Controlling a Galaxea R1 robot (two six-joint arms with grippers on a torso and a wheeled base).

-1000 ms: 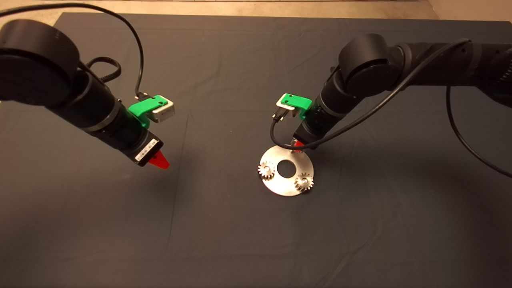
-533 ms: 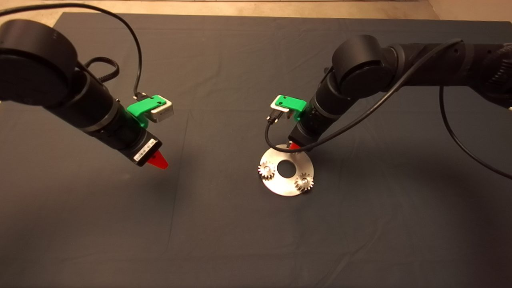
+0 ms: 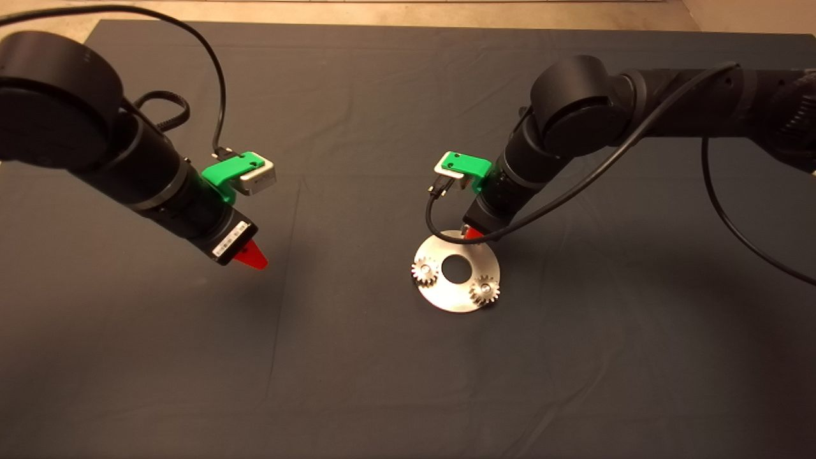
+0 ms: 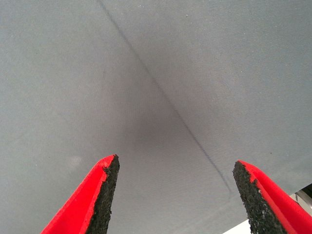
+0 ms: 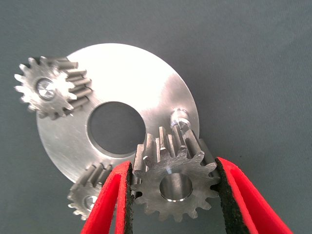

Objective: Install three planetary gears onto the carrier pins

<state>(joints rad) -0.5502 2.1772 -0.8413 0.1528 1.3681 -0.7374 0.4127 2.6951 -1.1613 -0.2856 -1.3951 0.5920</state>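
The round silver carrier disc lies on the mat; two planetary gears sit on its pins. In the right wrist view the disc shows those gears and one bare carrier pin. My right gripper is shut on the third planetary gear and holds it just beside and above the bare pin, at the disc's far edge. My left gripper hangs open and empty over bare mat, left of the disc.
The right arm's black cable loops down close to the disc's far rim. The dark mat has a crease line running near the left gripper. Pale floor shows beyond the mat's far edge.
The right gripper with its gear stayed in place over the disc's far edge. The left arm has not moved.
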